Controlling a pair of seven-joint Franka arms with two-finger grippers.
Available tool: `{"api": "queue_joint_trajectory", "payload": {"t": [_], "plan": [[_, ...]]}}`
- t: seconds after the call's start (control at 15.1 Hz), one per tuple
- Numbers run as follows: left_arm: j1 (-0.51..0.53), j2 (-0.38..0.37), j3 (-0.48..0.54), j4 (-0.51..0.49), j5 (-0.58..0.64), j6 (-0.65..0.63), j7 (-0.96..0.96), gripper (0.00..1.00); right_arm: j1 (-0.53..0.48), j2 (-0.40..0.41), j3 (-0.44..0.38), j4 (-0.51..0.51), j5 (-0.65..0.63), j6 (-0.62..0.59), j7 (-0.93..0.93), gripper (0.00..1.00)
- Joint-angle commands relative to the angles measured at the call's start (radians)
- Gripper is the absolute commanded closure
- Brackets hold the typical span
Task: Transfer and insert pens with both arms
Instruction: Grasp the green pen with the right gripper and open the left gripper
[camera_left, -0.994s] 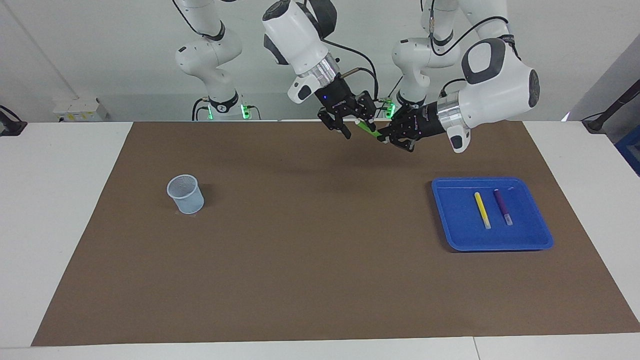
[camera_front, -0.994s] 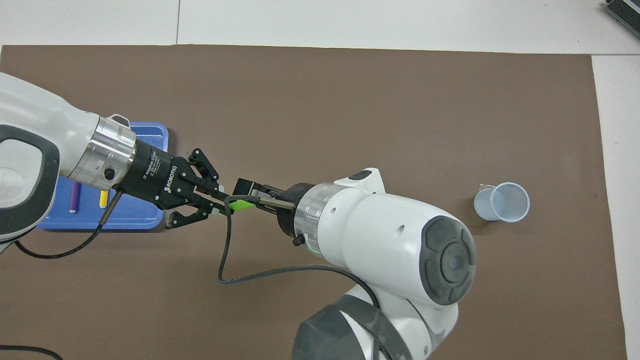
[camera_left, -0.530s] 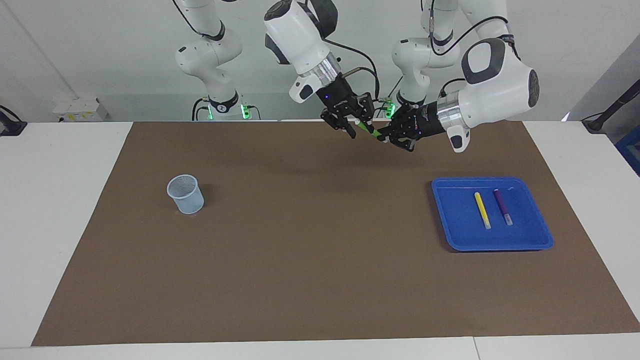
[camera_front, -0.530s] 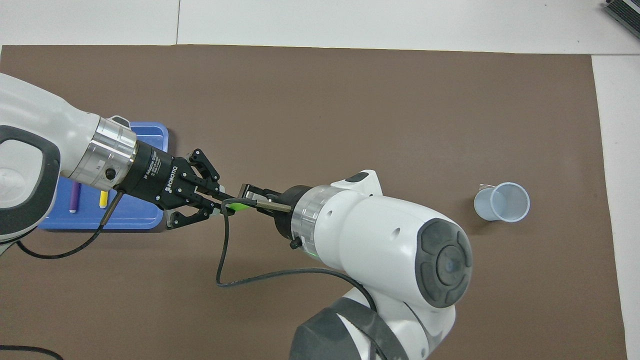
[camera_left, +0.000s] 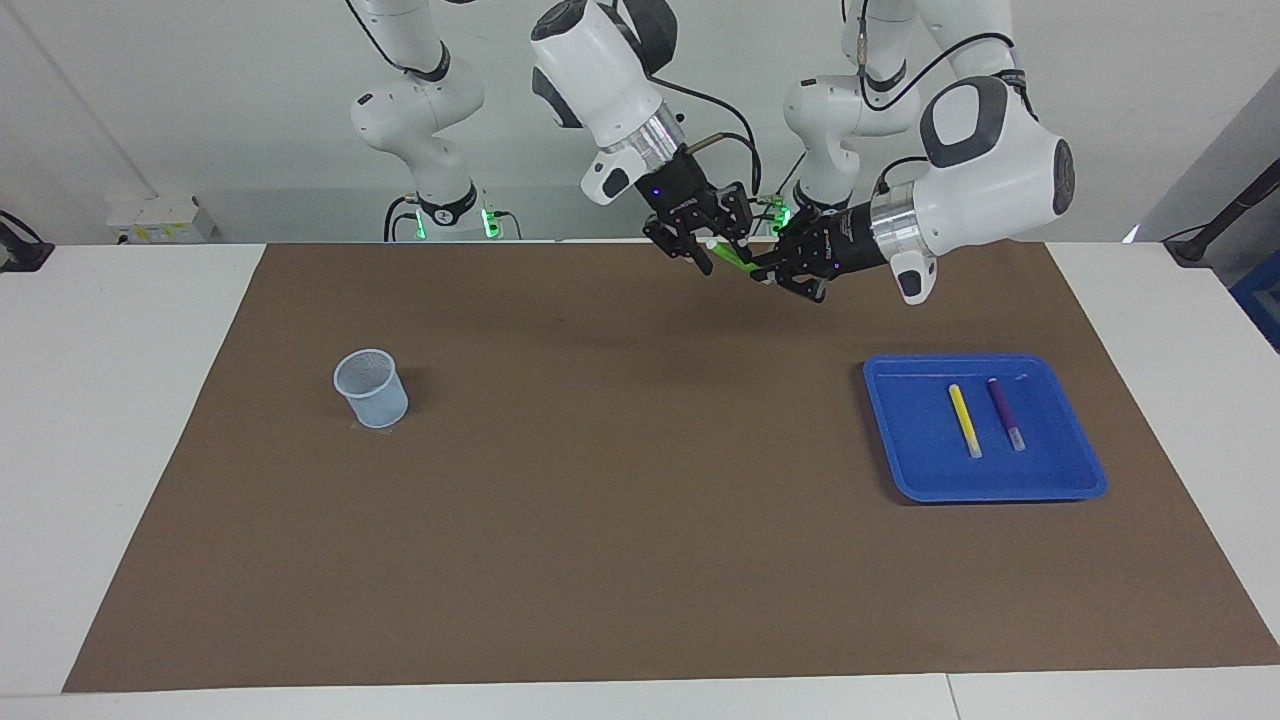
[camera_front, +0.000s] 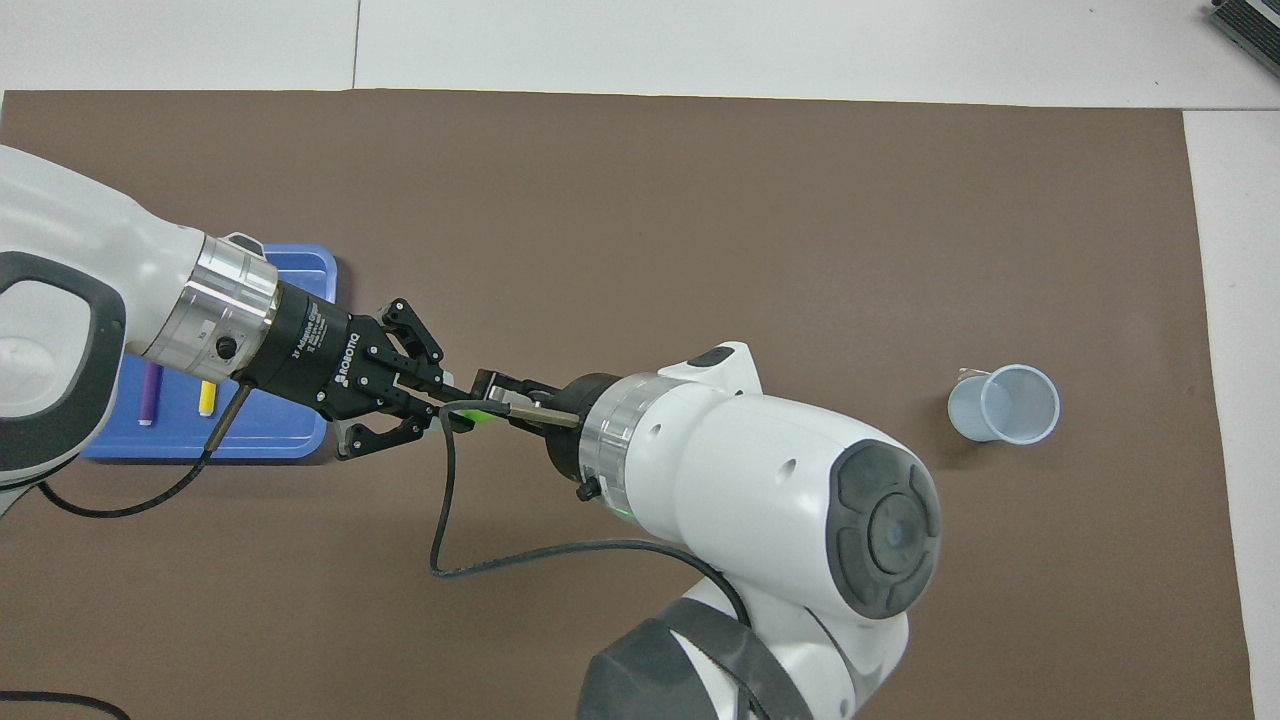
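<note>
Midair, in the facing view, the left gripper (camera_left: 762, 272) is clamped on one end of the green pen (camera_left: 733, 257) while the right gripper (camera_left: 712, 252) closes around its other end, so the handover is the step in hand. Overhead, both meet above the mat well away from the cup (camera_front: 1003, 403); the yellow pen (camera_front: 207, 397) and purple pen (camera_front: 148, 393) lie in the blue tray (camera_front: 300, 268). Next, I judge, the left must let go only once the right grips firmly.

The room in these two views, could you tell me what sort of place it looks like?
Most likely a robotics lab. Two large white arms meet over a table covered by a brown mat, two smaller arms with green lights stand at its edge, and the only props are a blue tray, a small cup and three pens.
</note>
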Motion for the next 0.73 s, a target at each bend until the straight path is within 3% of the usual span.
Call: {"api": "queue_joint_trajectory", "payload": {"t": [0.0, 0.07, 0.13, 0.66], "plan": [[-0.018, -0.034, 0.013, -0.04, -0.018, 0.027, -0.017, 1.0, -0.006, 0.002, 0.001, 0.001, -0.022, -0.015, -0.023, 0.82], [-0.018, -0.034, 0.013, -0.04, -0.02, 0.027, -0.017, 1.0, -0.006, 0.002, 0.001, 0.001, -0.021, -0.015, -0.025, 0.95], [-0.018, -0.034, 0.013, -0.04, -0.02, 0.028, -0.017, 1.0, -0.006, 0.002, 0.001, 0.001, -0.021, -0.015, -0.023, 1.0], [-0.018, -0.034, 0.013, -0.04, -0.018, 0.027, -0.019, 1.0, -0.016, -0.001, 0.001, -0.004, -0.021, -0.035, -0.029, 1.0]]}}
